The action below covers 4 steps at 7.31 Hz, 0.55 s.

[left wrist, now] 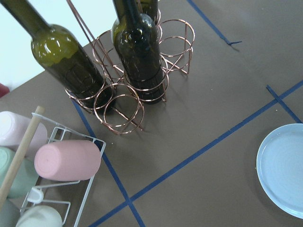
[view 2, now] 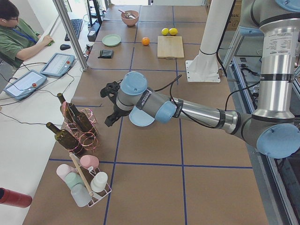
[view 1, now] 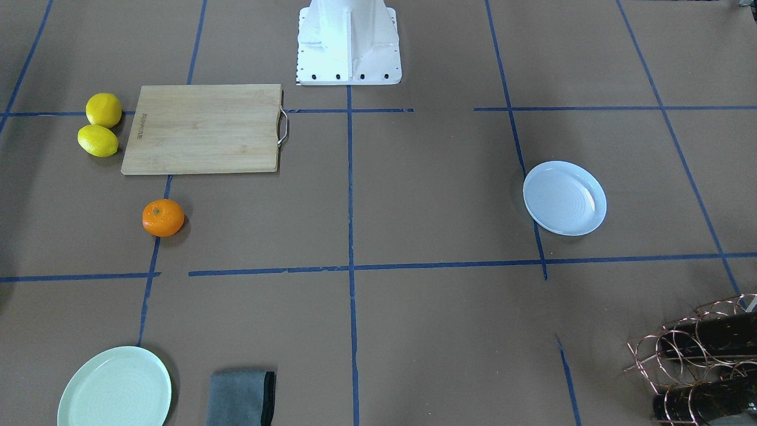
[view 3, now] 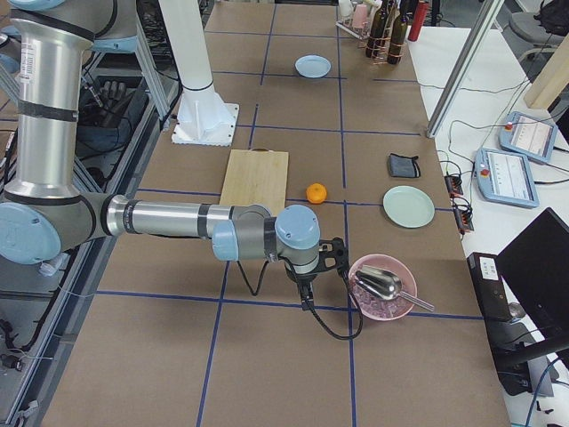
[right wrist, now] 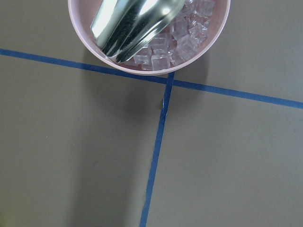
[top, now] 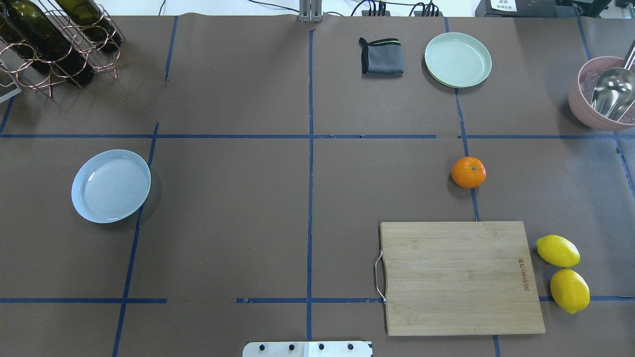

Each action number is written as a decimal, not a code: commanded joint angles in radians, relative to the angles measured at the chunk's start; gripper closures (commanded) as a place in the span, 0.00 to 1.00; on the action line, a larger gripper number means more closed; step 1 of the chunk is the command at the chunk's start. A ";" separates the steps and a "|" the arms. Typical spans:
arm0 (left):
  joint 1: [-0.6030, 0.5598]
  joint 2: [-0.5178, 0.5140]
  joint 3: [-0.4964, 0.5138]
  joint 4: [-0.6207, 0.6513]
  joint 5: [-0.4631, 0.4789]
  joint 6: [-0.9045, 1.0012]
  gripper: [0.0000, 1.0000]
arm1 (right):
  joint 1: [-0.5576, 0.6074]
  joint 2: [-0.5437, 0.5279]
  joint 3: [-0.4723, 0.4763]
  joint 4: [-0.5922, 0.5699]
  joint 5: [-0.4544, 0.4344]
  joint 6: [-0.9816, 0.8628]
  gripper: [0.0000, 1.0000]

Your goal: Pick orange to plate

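The orange point(top: 468, 172) lies on the brown table just beyond the far edge of the wooden cutting board point(top: 461, 277); it also shows in the front view as the orange point(view 1: 163, 218). The pale bluish-white plate point(top: 111, 185) sits empty on the other half of the table, far from the fruit, and its edge shows in the left wrist view as the plate point(left wrist: 284, 175). My left gripper point(view 2: 110, 117) hangs above the table beside that plate; my right gripper point(view 3: 307, 292) hangs next to a pink bowl. Both show only in the side views, and both are open.
Two lemons point(top: 563, 272) lie right of the board. A mint-green plate point(top: 458, 59) and folded grey cloth point(top: 381, 57) sit at the far edge. The pink bowl point(top: 598, 94) holds ice and a metal scoop. A copper wine rack point(top: 54, 44) with bottles stands far left.
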 commanded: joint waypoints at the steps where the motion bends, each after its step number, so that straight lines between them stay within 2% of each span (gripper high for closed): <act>1: 0.121 0.039 0.026 -0.168 -0.081 -0.257 0.00 | 0.000 0.000 0.003 0.023 0.033 -0.009 0.00; 2: 0.186 0.049 0.020 -0.239 0.070 -0.432 0.00 | 0.000 -0.026 -0.014 0.103 0.034 -0.003 0.00; 4: 0.407 0.133 0.023 -0.495 0.353 -0.816 0.01 | 0.000 -0.031 -0.023 0.123 0.034 0.002 0.00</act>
